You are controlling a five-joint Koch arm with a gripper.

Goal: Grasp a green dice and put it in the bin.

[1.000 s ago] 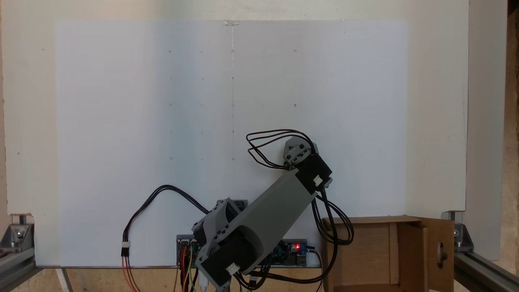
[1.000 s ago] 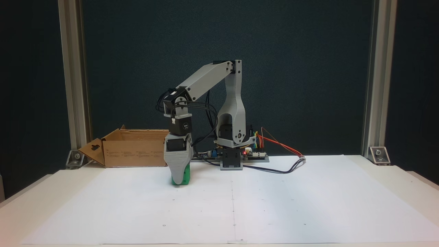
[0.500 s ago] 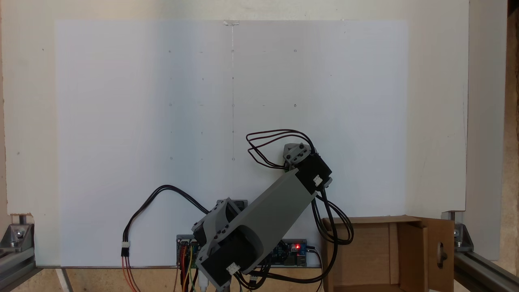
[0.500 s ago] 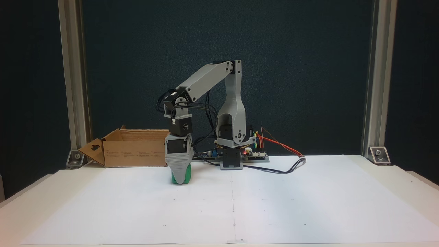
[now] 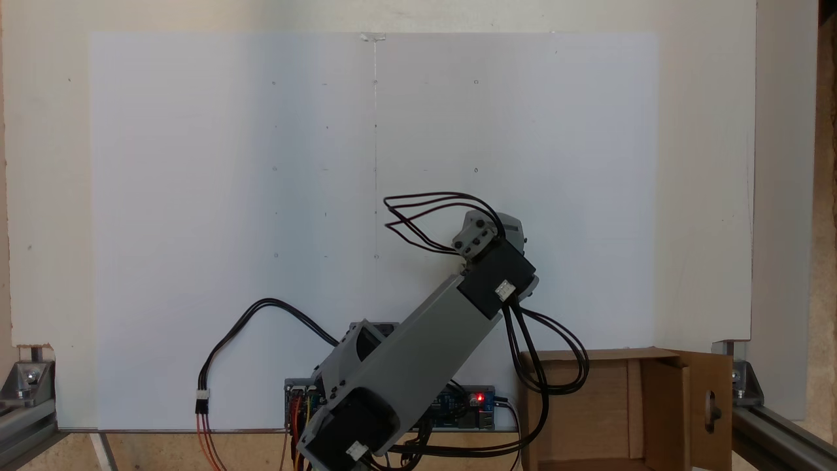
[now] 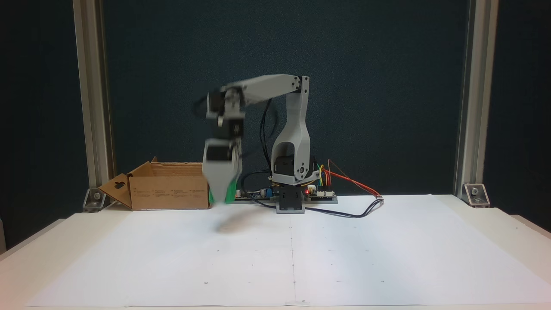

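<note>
In a fixed view from the front, the grey arm (image 6: 297, 125) rises from its base at the far middle of the bench (image 6: 387, 241), its upper link standing near upright and its forearm reaching almost level toward nine o'clock. From the forearm's end the wrist hangs straight down, blurred by motion, with the claw (image 6: 223, 197) pointing at the white paper sheet (image 6: 335, 254) and held clear above it; a soft shadow lies on the sheet beneath. The claw is pinching the green dice (image 6: 231, 193), whose green edge shows along the tip's three o'clock side, off the paper. The bin (image 6: 168, 191), an open cardboard box with a flap bearing a handle cut-out, sits just at nine o'clock of the claw, its near wall partly behind the claw's tip. In a fixed view from above, the forearm (image 5: 418, 340) slants from the base at six o'clock up toward one o'clock, ending in a black motor (image 5: 497, 278) with looped black cables. There the bin (image 5: 588, 412) lies at the lower right, at about four o'clock from the wrist.
</note>
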